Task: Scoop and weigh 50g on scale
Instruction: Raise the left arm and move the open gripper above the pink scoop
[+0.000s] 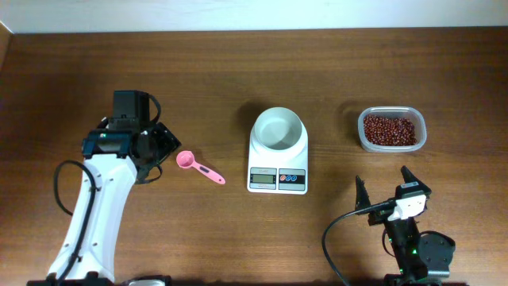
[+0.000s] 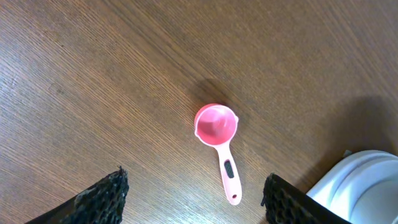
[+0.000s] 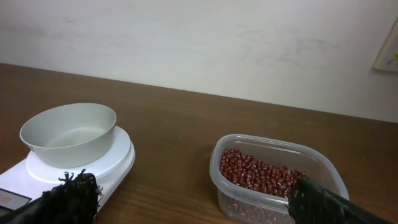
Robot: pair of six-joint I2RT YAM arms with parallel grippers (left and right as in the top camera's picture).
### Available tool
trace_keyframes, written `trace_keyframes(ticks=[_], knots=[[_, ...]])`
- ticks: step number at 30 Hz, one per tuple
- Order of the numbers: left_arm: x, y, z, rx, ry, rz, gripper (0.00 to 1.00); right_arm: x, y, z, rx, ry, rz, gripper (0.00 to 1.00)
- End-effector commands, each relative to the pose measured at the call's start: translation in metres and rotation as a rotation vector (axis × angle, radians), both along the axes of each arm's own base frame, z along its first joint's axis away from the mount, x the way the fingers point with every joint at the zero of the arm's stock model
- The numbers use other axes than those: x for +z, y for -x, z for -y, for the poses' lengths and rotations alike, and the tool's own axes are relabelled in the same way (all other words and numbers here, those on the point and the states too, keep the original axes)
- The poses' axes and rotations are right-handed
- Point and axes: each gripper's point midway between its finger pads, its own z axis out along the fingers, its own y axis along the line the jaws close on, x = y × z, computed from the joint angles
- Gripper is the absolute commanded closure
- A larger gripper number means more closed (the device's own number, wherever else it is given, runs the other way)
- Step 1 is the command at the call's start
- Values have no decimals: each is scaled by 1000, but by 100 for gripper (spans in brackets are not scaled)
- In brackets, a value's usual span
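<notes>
Overhead: pink scoop (image 1: 198,168) on bench (image 1: 238,71), just right of left claw (image 1: 163,151), which gapes wide and empty; handle points right and near. Scale (image 1: 278,155) centre. Beans (image 1: 389,129) in tub (image 1: 390,148), far right; right claw (image 1: 385,189) wide, farther from scoop.

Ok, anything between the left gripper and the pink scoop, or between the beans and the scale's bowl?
Nothing visible. The open left gripper hangs over the pink plastic scoop, alone on bare tabletop. Between the red-brown beans in the clear plastic tub and the round bowl on the white scale lies only tabletop.
</notes>
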Motion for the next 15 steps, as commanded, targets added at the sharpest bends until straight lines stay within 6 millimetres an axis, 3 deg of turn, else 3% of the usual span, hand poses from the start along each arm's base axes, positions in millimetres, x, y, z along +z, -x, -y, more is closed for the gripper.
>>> trace_keyframes(ticks=[1,13,15], knots=[[-7,-4,1,1,2,-23,27,-2,0,3,-15,-3,-2,1],[-14,-4,1,1,2,-46,28,-2,0,3,-15,-3,-2,1],[-14,-4,1,1,3,-46,32,-2,0,3,-15,-3,-2,1]])
